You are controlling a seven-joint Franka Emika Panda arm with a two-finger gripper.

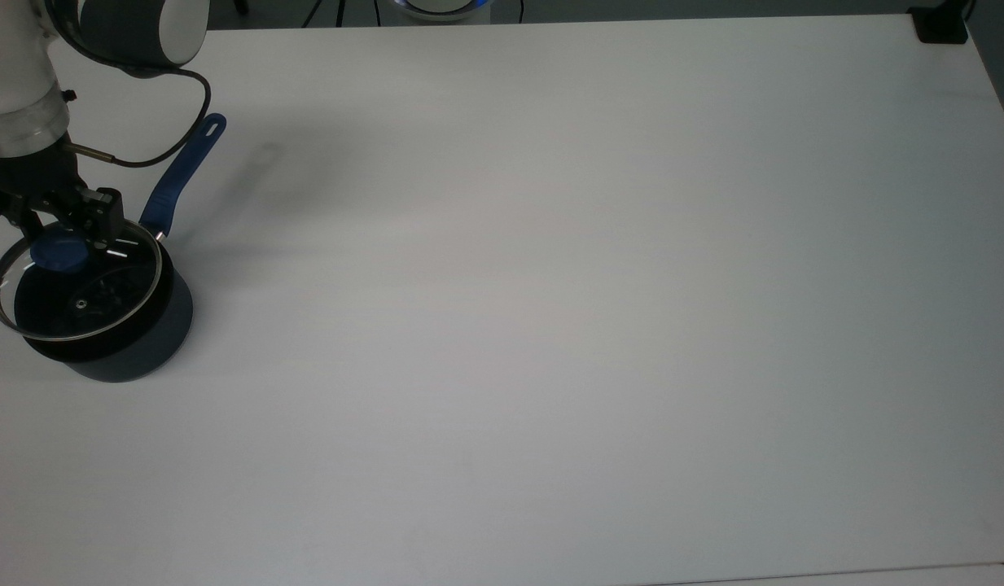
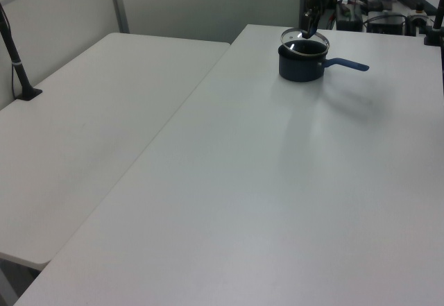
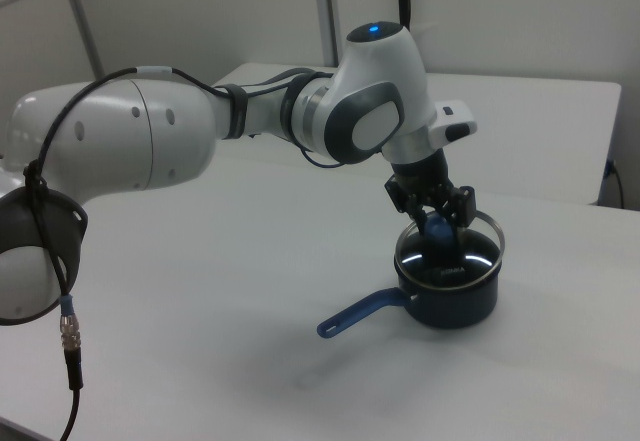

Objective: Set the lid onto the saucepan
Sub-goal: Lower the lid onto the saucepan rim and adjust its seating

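Gripper (image 1: 60, 236) is clamped on the blue knob (image 1: 59, 251) of the lid (image 1: 74, 281), fingers closed tight around it. Lid hangs tilted just above the pot (image 1: 111, 334), offset toward the top view's left, so it isn't seated on the rim. Pot sits on the white table (image 1: 550, 285) at the top view's far left, handle (image 1: 181, 174) pointing to the upper right. Right view: lid (image 3: 450, 251) over pot (image 3: 450, 296), handle (image 3: 360, 313) toward the right view's left.

The top view looks steeply down over the white tabletop (image 1: 550, 285), with the saucepan (image 1: 111, 325) at the top view's left edge. The left view stands far off, facing along the tabletop toward it. The right view sits close, level with the arm (image 3: 200, 131); all three share the saucepan.
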